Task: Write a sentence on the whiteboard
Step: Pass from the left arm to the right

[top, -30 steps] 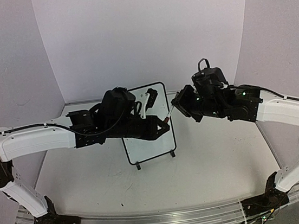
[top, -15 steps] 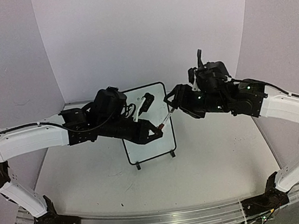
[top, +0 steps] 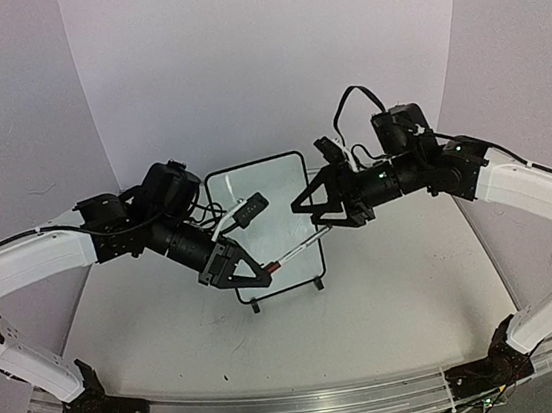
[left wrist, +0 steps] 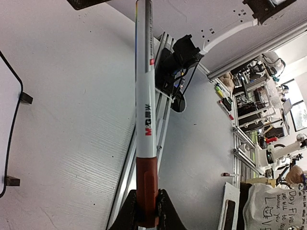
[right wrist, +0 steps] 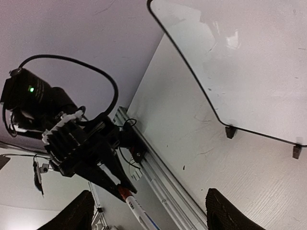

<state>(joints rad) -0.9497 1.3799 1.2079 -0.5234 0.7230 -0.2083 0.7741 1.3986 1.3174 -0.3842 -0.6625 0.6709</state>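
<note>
Pinches red cap [left wrist: 146,179] of marker [left wrist: 145,96] in left end effector [left wrist: 146,211]. Holds right end effector [top: 320,219] spread wide by marker's other end, seemingly not touching. Just behind both, upright on bench [top: 396,282]: whiteboard [top: 265,198].

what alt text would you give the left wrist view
The left gripper clamps the red-brown end of a white marker, whose barrel runs straight up the picture. Beneath it lies the white table, with the black-framed edge of the whiteboard and its two feet at far left.
</note>
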